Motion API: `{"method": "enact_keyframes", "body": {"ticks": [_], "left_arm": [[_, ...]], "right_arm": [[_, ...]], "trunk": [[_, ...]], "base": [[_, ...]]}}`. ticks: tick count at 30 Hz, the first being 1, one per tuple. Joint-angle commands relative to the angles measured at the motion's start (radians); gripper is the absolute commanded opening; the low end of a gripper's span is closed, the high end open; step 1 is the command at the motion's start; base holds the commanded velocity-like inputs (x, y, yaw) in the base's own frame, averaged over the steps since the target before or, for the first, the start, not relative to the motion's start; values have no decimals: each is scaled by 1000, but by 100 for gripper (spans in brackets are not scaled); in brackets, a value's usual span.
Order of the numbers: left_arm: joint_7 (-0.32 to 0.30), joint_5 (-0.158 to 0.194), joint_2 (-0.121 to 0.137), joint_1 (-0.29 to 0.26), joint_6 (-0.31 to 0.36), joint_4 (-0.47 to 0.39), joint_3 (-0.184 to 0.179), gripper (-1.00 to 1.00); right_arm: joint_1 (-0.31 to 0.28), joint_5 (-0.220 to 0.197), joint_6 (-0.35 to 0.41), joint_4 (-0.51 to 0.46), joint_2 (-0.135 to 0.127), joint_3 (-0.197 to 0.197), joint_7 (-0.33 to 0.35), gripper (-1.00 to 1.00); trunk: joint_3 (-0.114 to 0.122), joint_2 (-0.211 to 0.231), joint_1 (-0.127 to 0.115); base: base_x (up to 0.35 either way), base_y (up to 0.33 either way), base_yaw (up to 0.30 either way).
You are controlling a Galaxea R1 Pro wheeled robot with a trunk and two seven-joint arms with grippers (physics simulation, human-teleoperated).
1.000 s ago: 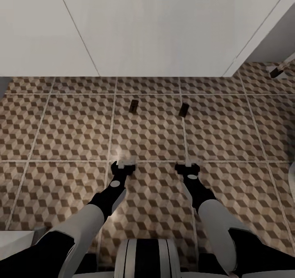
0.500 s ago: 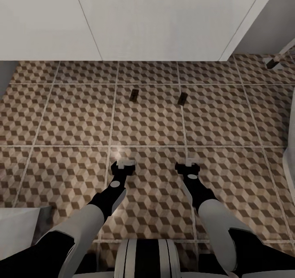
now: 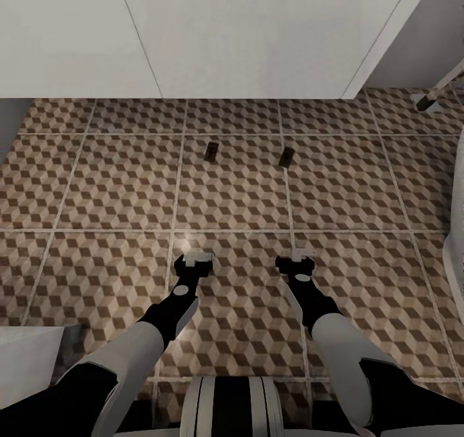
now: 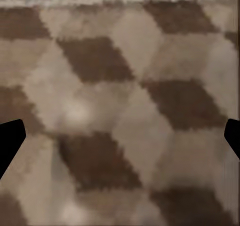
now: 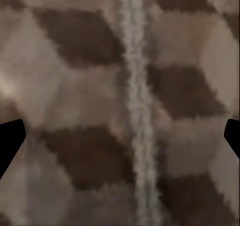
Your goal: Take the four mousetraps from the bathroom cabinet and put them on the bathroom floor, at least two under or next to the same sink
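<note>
Two mousetraps lie flat on the bathroom floor point(image 3: 116, 185), one point(image 3: 211, 151) ahead of my left arm and the other point(image 3: 287, 156) ahead of my right arm, both a short way in front of the white unit point(image 3: 258, 31). My left gripper point(image 3: 196, 256) and right gripper point(image 3: 298, 254) point down at the tiles, about a tile's length short of the traps. Both stand open and hold nothing. In the left wrist view the left gripper point(image 4: 120, 141) has bare patterned tile between its fingertips. In the right wrist view the right gripper point(image 5: 120, 141) is over a pale grout line point(image 5: 136, 116).
A white unit with flat fronts spans the far side. A white curved edge point(image 3: 459, 218) sits at the right, a pale box corner point(image 3: 26, 359) at the near left, and a small dark-and-white object point(image 3: 428, 100) on the floor at far right.
The whole view has shifted, so the camera has moved back a little from the white unit. Both arms keep their pose, and the two traps lie where they were on the tiles.
</note>
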Motion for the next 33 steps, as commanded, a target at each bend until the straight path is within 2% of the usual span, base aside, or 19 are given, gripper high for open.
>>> {"method": "enact_keyframes", "body": {"ticks": [1, 33], "left_arm": [[7, 7, 0, -1, -4, 2, -7, 100], [7, 12, 0, 1, 0, 13, -7, 100]], "right_arm": [[0, 10, -1, 0, 1, -7, 0, 100], [-1, 14, 5, 5, -7, -9, 1, 100]], "trunk": [[4, 0, -1], [127, 8, -15]], "base": [[-2, 0, 0], [0, 0, 0]]}}
